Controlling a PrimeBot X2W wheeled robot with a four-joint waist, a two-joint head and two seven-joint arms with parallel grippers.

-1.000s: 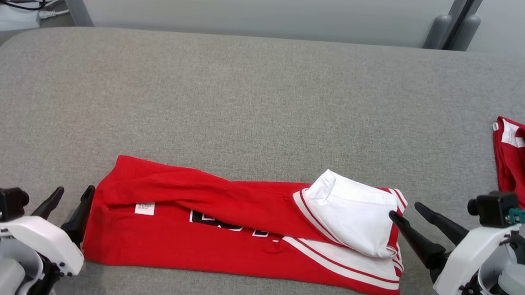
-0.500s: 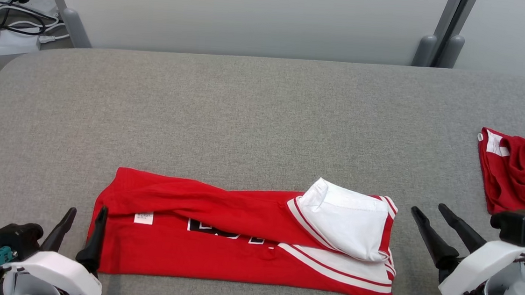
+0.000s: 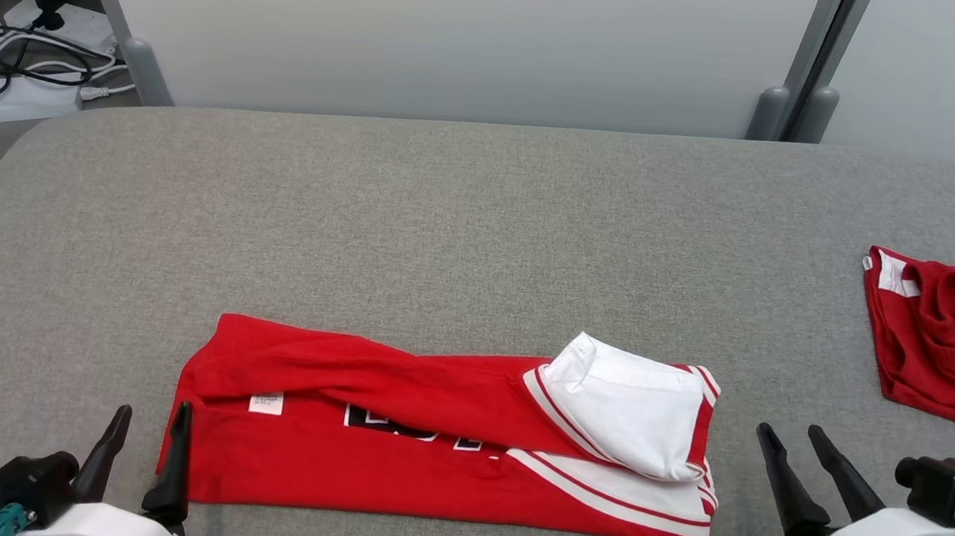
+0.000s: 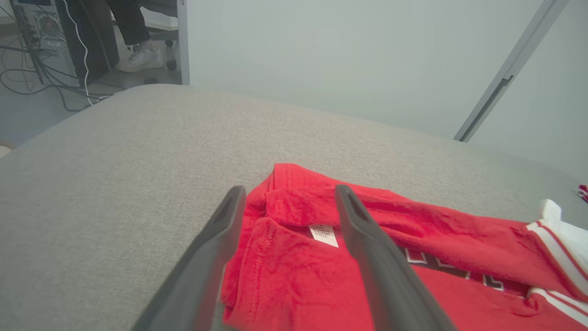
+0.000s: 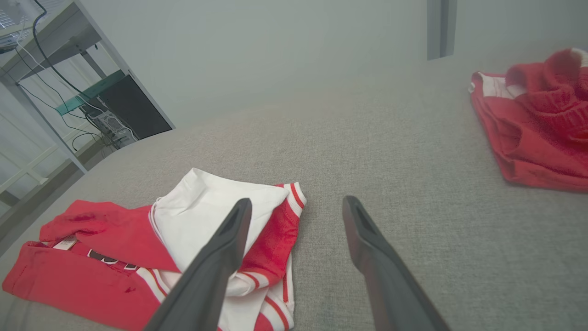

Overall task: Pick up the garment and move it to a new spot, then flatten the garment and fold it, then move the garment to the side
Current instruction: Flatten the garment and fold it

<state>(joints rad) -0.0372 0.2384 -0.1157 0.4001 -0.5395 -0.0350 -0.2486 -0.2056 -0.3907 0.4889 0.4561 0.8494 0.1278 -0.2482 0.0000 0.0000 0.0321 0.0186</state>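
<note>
The garment point(image 3: 428, 460) is red with white striped sleeves and lies folded into a long strip across the near middle of the grey table point(image 3: 481, 217). One white sleeve is turned over on its right end. My left gripper point(image 3: 154, 410) stands open at the garment's left end, its right finger over the hem. In the left wrist view the garment point(image 4: 413, 239) and its label lie between and beyond the open left gripper point(image 4: 290, 189). My right gripper point(image 3: 788, 430) is open, a short way right of the garment's right end. The right wrist view shows the garment point(image 5: 206, 211) left of the right gripper point(image 5: 298, 201).
A second red and white garment point(image 3: 941, 338) lies crumpled at the table's right edge, also in the right wrist view point(image 5: 528, 128). Cables and a power strip point(image 3: 24, 70) lie on the floor beyond the back left corner. A person's foot point(image 4: 138, 57) shows by a computer tower.
The head camera has tilted up, shifting the whole picture down. Both grippers have drawn back toward me, still open. The right finger, earlier at the garment's right end, now stands apart from it.
</note>
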